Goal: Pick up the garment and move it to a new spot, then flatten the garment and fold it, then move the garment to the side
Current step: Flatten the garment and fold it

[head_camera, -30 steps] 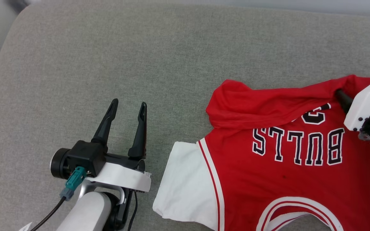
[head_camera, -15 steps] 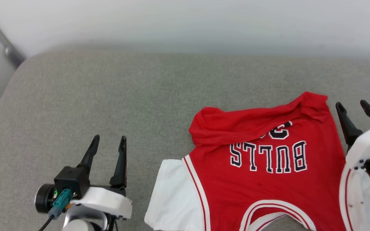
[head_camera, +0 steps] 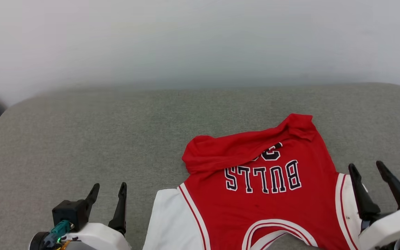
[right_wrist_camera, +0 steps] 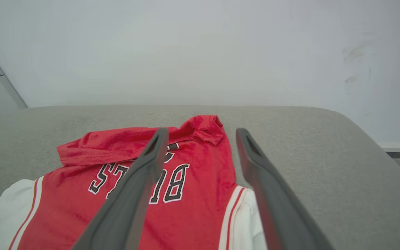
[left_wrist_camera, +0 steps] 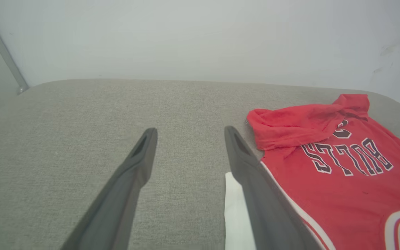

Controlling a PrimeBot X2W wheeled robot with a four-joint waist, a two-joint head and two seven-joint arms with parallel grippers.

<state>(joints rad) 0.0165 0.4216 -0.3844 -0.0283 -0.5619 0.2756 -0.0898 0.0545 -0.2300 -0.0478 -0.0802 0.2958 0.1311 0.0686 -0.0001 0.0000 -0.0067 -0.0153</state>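
Garment (head_camera: 255,205) from the head: spread front up on the grey cushion (head_camera: 82,139), right of centre, collar near and hem (head_camera: 234,152) far, with the lettering (head_camera: 262,175) upside down. Hem rolled back toward the near side over part of the number (head_camera: 271,152); probably why flattening is yet to do. Low at the near left, the left gripper (head_camera: 110,185), above bare cushion just left of the white left sleeve (head_camera: 165,218), spread wide and empty. At the near right, the right gripper (head_camera: 365,165), by the right sleeve (head_camera: 344,205), equally wide, holding nothing. Seemingly moving on either side to take both edges at once.

From the left wrist: wide-set fingers (left_wrist_camera: 130,180) over bare cushion, garment off to the right, left sleeve behind the right-hand finger. Not touching. Rolled hem plain as a thick red ridge.

From the right wrist: pointed straight across the garment's right half, the gap between the fingers (right_wrist_camera: 141,173) framing red cloth and the hem's far right corner. No fabric pinched. Well placed, at a guess, for reaching that corner and drawing the roll out flat.
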